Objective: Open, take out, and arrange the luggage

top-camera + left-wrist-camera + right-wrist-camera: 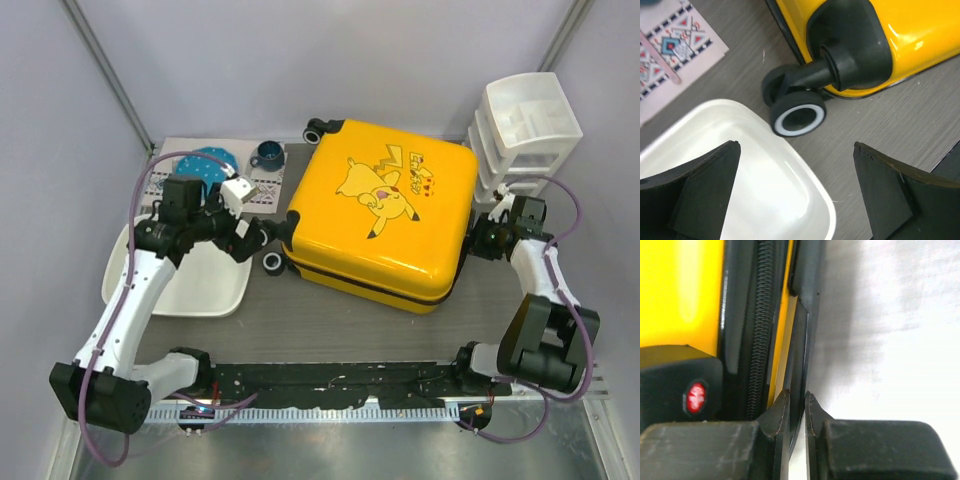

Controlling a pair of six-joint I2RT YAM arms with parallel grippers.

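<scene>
Luggage (385, 215), large yellow hard-shell suitcase, closed flat on table (330, 330) beside white plastic drawer unit (520, 130); left end effector (796, 147) released, by the black wheel (797, 119) away from that unit; right end effector (795, 400) nearly clenched at black zipper band (757, 330), grasp unclear, liable to slip off the thin edge.

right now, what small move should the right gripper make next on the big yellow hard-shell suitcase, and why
Probably close the right gripper fully on the thin black strip beside the black zipper band. The yellow hard-shell suitcase lies closed, and the fingers straddle that strip with a slim gap left, so no firm pinch shows yet.
</scene>
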